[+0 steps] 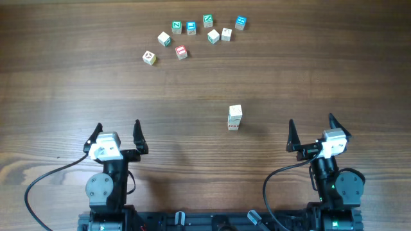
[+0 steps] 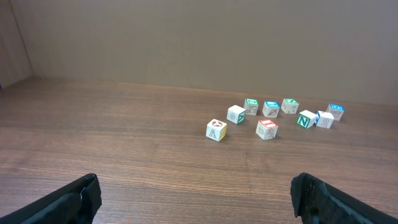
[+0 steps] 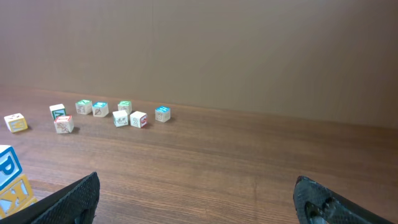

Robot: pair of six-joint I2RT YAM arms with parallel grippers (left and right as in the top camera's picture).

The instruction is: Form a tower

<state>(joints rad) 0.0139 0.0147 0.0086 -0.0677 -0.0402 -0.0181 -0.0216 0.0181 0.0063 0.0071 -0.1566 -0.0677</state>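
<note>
Both arms are folded back at the near edge of the table [image 1: 58, 83]. The left hand [image 1: 117, 126] and the right hand [image 1: 311, 121] are released and empty, with the tower [image 1: 235, 118] standing between them, untouched.

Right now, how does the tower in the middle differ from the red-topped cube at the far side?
The tower is two cubes stacked upright; the red-topped cube is a single one lying flat. The tower's top face is white, the cube's is red. The tower stands alone; the red-topped cube sits among other loose cubes farther back. Both are made of small pale letter blocks.
</note>
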